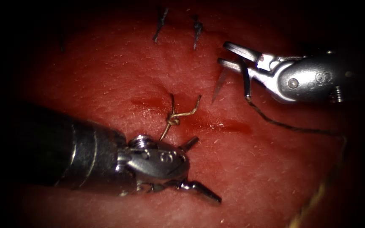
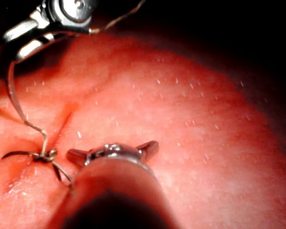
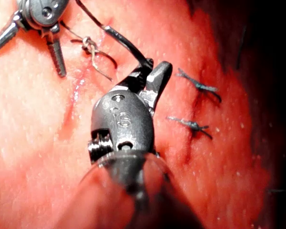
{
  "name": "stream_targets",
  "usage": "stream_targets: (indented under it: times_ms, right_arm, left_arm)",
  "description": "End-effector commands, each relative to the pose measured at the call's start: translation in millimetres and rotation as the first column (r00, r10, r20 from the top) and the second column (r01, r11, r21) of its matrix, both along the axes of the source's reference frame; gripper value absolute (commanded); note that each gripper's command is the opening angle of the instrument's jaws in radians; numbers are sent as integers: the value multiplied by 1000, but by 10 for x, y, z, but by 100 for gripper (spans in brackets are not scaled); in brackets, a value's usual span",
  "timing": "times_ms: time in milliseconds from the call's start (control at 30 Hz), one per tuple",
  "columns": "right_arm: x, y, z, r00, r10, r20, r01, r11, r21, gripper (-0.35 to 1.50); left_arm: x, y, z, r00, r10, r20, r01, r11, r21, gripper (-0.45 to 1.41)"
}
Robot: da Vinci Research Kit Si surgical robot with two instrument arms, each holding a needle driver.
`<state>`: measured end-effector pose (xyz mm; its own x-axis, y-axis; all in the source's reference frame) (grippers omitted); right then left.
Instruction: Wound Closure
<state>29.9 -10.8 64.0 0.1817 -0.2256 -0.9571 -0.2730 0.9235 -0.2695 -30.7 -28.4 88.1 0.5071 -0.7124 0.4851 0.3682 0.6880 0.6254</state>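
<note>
Left tool (image 1: pixel 197 166): low in the endoscope view, just below the cut; jaws spread wide, holding nothing. One jaw points up toward the knot, the other down and right. Also seen in the left wrist view (image 2: pixel 113 151) and the right wrist view (image 3: pixel 31 45), jaws apart in both.

Right tool (image 1: pixel 229 55): comes in from the right, above and right of the cut. Jaws look slightly parted at the tips in the endoscope view, yet the needle sits between them near their base; held there. Seen in the right wrist view (image 3: pixel 150 76) and the left wrist view (image 2: pixel 21 40).

Needle (image 1: pixel 245 78): held near its tail end; curve hangs down from the jaws, clear of the tissue, not in it. In the left wrist view (image 2: pixel 12 90) it arcs down toward the knot.

Thread (image 1: pixel 288 126): dark strand trails from the needle to the right and down, lying across the tissue.

Knot (image 1: pixel 173 121): tied stitch on the cut, short pale ends sticking up and right, just above the left tool.

Earlier stitches (image 1: pixel 197 29): two dark ones further up, away from the cut.

Tissue (image 1: pixel 106 76): red, wet; red fluid (image 1: pixel 224 125) pooled along the cut right of the knot.
</note>
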Motion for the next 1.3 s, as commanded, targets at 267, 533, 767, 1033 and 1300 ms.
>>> stream_targets:
  times_ms: [267, 533, 767, 1033, 1300]
  right_arm:
    - [9, -1, 8, 1000, 14, 0, -14, 999, -35, -35]
    - [13, -5, 25, 1000, 2, 15, -2, 999, -47, -35]
    - [17, -16, 30, 1000, -4, 18, 5, 998, -57, -35]
    - [24, -33, 25, 1000, -14, 17, 15, 998, -59, -35]
    - [31, -53, 43, 999, -32, 29, 34, 996, -81, -35]
  left_arm:
    - [-5, -4, 5, 1000, 5, 6, -5, 1000, 5, 96]
    - [-4, -3, 5, 1000, 7, 9, -7, 1000, 7, 98]
    - [0, 0, 4, 1000, 10, 13, -11, 1000, 9, 98]
    - [4, 3, 7, 1000, 14, 16, -14, 1000, 9, 98]
    - [5, 2, 6, 1000, 15, 17, -16, 1000, 9, 98]
